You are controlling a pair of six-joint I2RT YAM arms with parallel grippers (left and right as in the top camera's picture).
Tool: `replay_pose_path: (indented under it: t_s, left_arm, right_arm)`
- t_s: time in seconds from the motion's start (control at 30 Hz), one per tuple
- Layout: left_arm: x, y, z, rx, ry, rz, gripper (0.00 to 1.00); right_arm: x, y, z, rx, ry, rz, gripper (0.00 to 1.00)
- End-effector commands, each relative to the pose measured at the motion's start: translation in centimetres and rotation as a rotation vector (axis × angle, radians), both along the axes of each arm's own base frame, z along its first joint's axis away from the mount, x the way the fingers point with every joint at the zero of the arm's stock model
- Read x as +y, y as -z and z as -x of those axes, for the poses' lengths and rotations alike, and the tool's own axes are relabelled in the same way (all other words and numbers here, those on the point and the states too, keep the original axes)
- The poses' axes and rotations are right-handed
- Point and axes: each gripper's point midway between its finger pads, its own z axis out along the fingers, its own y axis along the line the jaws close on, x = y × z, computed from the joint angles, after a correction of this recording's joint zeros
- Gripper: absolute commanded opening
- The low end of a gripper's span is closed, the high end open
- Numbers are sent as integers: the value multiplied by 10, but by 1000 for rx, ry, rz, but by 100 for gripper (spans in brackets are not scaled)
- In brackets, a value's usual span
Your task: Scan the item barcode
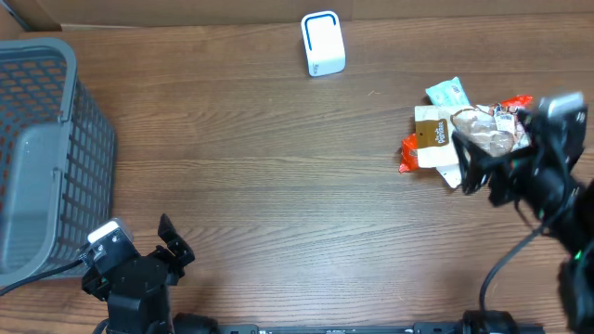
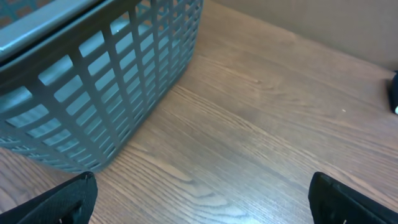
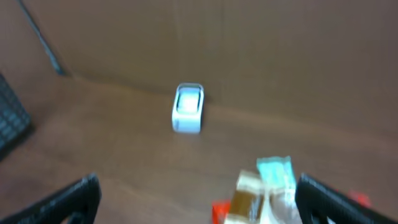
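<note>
We see the left gripper (image 1: 174, 243) spread wide and empty, well above the counter (image 1: 278, 176), just beside the grey basket (image 1: 88, 158). The right gripper (image 1: 467, 160) is likewise spread and holds nothing, hanging over the right side of the packets (image 1: 432, 137), a small heap at the counter's right; it does not touch them. The white scanner (image 1: 323, 44) stands at the far edge, well apart from the packets.
</note>
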Motion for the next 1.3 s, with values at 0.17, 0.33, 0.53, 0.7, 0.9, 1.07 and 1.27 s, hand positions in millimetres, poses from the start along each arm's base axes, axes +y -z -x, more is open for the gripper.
replay_pose_path:
  t_s: [0.17, 0.33, 0.53, 0.7, 0.9, 1.07, 1.27]
  left_arm:
    - [2, -1, 1, -8, -15, 1, 100]
    - [2, -1, 1, -8, -15, 1, 100]
    - [2, -1, 1, -8, -15, 1, 100]
    - [2, -1, 1, -8, -15, 1, 100]
    - [2, -1, 1, -8, -15, 1, 100]
    - [2, -1, 1, -8, -15, 1, 100]
    - [2, -1, 1, -8, -15, 1, 100]
  right_arm:
    - [14, 57, 21, -220, -53, 19, 100]
    - [15, 91, 26, -325, -55, 14, 100]
    - [16, 131, 28, -426, -59, 8, 100]
    - [17, 158, 29, -487, -65, 4, 100]
    - [13, 170, 28, -451, -35, 13, 100]
    - [13, 202, 28, -303, -36, -20, 100]
    - [13, 201, 28, -290, -30, -60, 100]
